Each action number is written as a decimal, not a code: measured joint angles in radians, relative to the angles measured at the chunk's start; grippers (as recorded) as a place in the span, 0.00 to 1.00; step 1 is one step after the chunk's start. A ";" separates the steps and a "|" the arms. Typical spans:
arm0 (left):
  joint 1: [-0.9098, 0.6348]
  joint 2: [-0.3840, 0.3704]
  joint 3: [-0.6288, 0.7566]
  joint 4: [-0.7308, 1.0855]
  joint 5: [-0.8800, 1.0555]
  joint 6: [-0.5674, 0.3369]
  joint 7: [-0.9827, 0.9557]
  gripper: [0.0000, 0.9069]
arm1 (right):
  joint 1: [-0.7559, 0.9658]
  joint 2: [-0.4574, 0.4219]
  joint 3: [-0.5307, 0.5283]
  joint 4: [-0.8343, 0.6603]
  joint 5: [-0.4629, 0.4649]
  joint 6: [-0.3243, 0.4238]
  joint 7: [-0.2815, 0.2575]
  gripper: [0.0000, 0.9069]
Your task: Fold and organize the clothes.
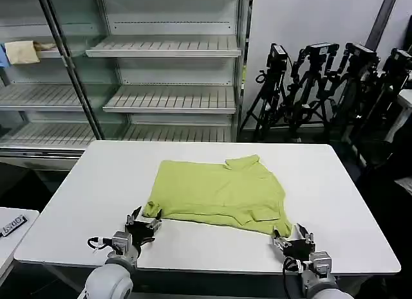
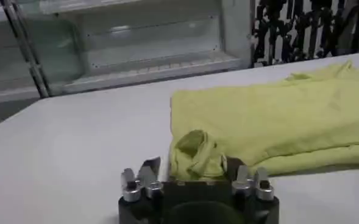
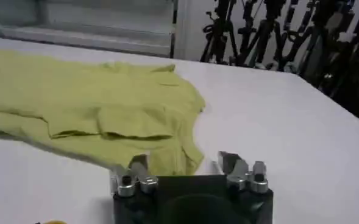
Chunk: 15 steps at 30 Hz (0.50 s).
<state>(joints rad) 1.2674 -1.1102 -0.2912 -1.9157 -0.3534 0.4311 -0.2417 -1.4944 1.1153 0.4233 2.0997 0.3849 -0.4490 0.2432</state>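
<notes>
- Your lime yellow-green short-sleeved T-shirt of soft fabric (image 1: 219, 193) lies partly folded in the middle of the white counter (image 1: 90, 183), its near edge doubled over and running left to right.
- The left end effector (image 1: 143, 224) sits at the near left corner of the shirt, fingers spread wide; in its wrist view a bunched lump of cloth lies between the fingers, not yet pinched.
- The right end effector (image 1: 295, 237) sits at the near right corner, also spread wide and holding nothing, with the hem just reaching between its fingers.
- Judging from this, your step is a two-corner pinch for the next fold: close both together and take every layer.
- Lift evenly; this thin knit drapes, wrinkles and slides on the smooth counter.
- The left corner is crumpled, so expect a fuller, less tidy bite there.
- The far edge has a raised flap; carry the fold square to it.
</notes>
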 measured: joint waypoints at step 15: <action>0.021 0.001 -0.009 -0.017 -0.004 0.003 -0.002 0.02 | -0.021 -0.015 0.010 0.013 0.022 0.007 -0.010 0.00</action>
<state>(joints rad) 1.2888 -1.1093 -0.3004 -1.9331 -0.3575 0.4341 -0.2436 -1.5153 1.1003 0.4328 2.1129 0.4070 -0.4419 0.2328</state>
